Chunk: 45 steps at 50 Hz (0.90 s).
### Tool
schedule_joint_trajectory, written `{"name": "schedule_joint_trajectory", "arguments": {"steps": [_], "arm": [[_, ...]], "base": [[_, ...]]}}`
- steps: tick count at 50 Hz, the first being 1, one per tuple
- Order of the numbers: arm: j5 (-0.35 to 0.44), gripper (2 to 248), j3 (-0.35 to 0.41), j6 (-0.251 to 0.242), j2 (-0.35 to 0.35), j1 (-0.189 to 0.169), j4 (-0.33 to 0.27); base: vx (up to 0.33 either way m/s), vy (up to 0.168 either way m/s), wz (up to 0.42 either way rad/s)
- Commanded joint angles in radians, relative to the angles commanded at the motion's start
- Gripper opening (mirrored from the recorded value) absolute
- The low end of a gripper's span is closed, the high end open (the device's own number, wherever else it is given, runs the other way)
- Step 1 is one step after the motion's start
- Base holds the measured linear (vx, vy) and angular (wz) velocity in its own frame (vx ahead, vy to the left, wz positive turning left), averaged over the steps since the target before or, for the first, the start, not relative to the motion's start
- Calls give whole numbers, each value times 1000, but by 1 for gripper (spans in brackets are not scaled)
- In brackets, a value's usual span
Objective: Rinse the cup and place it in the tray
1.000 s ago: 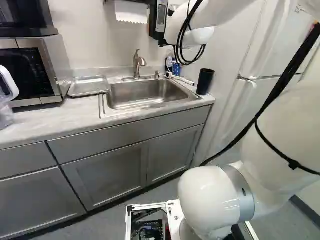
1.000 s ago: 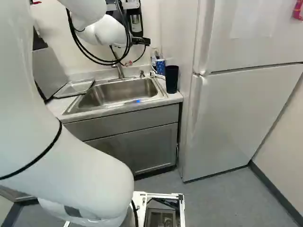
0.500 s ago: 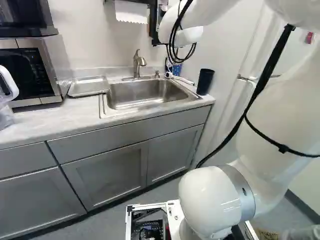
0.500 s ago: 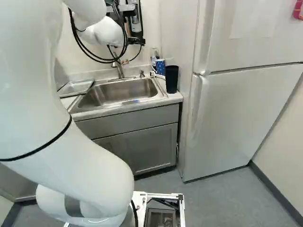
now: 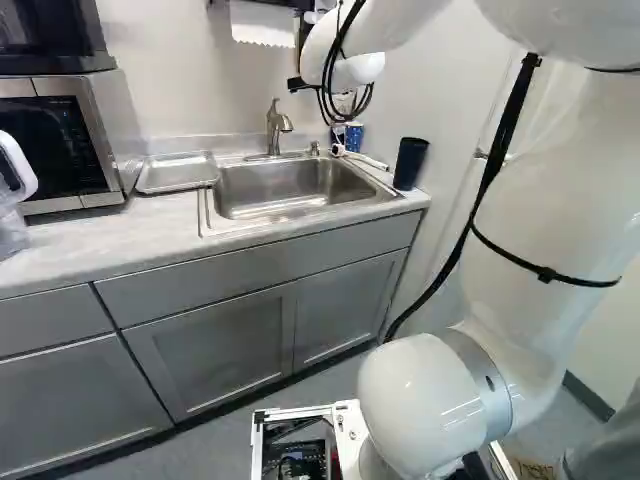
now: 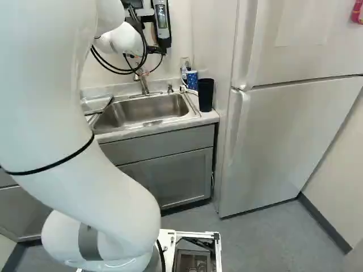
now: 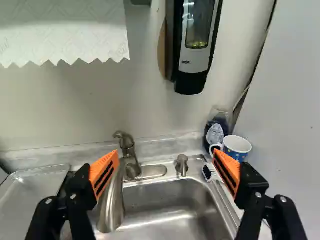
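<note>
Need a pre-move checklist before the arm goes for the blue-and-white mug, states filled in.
1. Gripper open and unloaded: ok, fingers wide apart, nothing gripped.
2. Mug upright: ok, mouth up, handle visible.
3. Mug free of the soap bottle: cannot tell, they overlap in the wrist view.
4. Right cup chosen: cannot tell, a black tumbler also stands beside the sink.
5. Water running: not ok, no stream shows under the faucet.
6. Metal tray ready: ok, lying beside the sink with nothing on it.
</note>
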Motion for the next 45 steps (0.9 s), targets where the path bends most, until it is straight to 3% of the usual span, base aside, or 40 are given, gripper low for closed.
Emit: {"name": "schedule_joint_trajectory", "arguments": {"steps": [45], "arm": [[-8, 247, -159, 0, -189, 46, 0]], "base": [[0, 0, 0]]}}
